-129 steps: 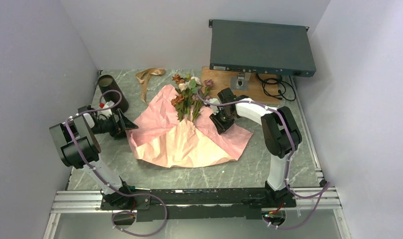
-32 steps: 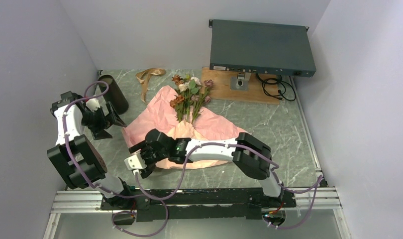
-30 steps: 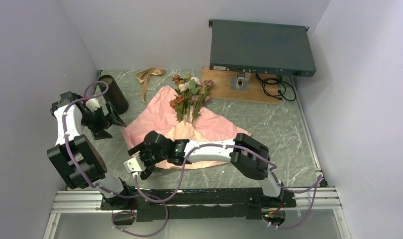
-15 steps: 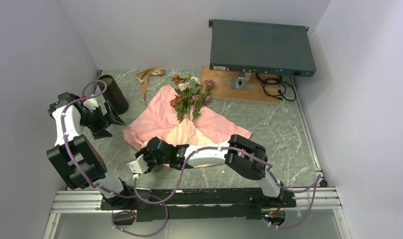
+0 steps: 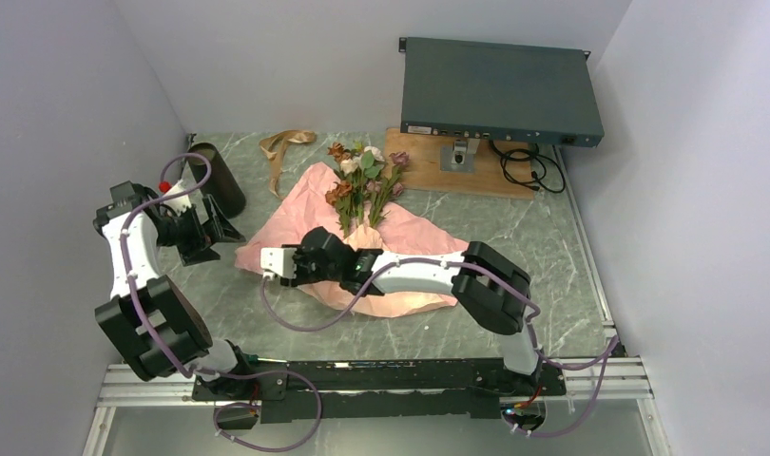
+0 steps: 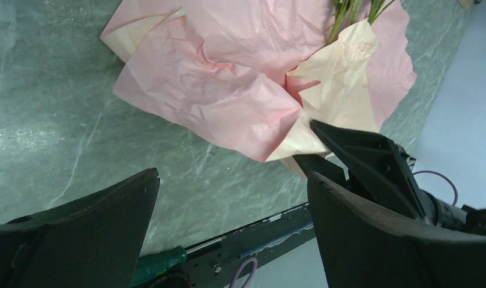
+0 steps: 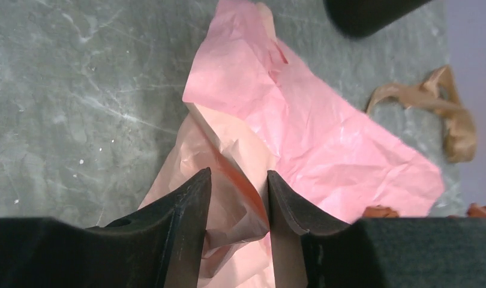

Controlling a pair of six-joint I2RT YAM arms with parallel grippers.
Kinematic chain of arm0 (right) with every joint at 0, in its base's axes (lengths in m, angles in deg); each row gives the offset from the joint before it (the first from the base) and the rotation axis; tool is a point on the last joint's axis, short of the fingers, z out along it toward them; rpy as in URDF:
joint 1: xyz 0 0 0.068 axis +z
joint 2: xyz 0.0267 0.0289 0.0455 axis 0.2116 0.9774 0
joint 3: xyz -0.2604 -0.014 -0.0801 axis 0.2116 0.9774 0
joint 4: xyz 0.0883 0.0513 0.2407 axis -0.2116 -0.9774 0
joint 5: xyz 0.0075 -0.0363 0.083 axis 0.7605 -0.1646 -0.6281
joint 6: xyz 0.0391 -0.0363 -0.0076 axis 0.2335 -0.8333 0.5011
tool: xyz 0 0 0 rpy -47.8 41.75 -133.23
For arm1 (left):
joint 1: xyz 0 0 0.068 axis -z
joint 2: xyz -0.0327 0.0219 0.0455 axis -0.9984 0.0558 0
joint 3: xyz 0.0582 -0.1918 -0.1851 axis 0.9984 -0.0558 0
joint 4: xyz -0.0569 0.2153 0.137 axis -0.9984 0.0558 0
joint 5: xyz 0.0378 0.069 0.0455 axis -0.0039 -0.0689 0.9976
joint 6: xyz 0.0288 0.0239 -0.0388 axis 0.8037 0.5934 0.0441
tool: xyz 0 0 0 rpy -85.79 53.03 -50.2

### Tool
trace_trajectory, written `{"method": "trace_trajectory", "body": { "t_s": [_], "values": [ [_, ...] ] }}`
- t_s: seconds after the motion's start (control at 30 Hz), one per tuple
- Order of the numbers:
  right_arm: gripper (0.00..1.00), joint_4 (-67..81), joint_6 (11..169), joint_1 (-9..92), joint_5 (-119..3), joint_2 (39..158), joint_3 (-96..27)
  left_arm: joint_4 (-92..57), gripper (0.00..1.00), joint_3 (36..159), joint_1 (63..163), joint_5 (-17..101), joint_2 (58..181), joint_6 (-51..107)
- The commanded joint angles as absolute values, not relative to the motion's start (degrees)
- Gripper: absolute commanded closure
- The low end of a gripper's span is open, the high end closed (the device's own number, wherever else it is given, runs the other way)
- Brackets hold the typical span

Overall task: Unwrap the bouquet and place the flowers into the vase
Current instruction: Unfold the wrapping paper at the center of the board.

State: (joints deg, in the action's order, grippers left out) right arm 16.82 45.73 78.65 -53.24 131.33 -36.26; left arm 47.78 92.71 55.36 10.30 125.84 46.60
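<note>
The bouquet lies unwrapped: the flowers (image 5: 362, 180) rest on the spread, crinkled pink paper (image 5: 400, 247), blooms toward the far side. Green stems (image 6: 348, 12) and a rust bloom (image 7: 378, 211) show at the edges of the wrist views. The black vase (image 5: 218, 176) stands at the far left; its dark side (image 7: 366, 12) shows in the right wrist view. My right gripper (image 5: 284, 266) reaches across to the paper's left part and is closing on a raised fold of paper (image 7: 239, 174). My left gripper (image 5: 220, 233) hangs open beside the vase, nothing between its fingers (image 6: 233, 180).
A tan ribbon (image 5: 286, 144) lies loose behind the paper, right of the vase. A dark grey rack box (image 5: 500, 90) stands at the back right, above a wooden board (image 5: 429, 157) with black cables (image 5: 519, 166). Walls close in on both sides.
My right gripper narrowed onto the paper at its near-left edge, then moved away from the near edge toward the flowers, folding the paper's cream underside over. The left arm rose.
</note>
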Motion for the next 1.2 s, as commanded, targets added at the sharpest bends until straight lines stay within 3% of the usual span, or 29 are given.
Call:
{"method": "trace_trajectory", "body": {
  "t_s": [0.0,0.27,0.53,1.17],
  "values": [
    [0.60,12.06,55.83,76.20,-57.18,130.09,-39.37,44.21,0.00,91.34,55.07,5.71,122.68,46.33],
    [0.67,8.53,63.27,71.24,-60.21,133.02,-40.69,41.27,0.01,90.49,54.65,3.64,130.25,43.84],
    [0.68,7.92,67.51,69.30,-64.13,132.93,-41.21,41.51,0.17,90.48,54.63,4.77,135.36,43.31],
    [0.67,7.92,69.46,69.32,-68.48,130.64,-41.41,29.66,0.32,89.92,61.92,1.77,138.37,31.47]
  ]
}}
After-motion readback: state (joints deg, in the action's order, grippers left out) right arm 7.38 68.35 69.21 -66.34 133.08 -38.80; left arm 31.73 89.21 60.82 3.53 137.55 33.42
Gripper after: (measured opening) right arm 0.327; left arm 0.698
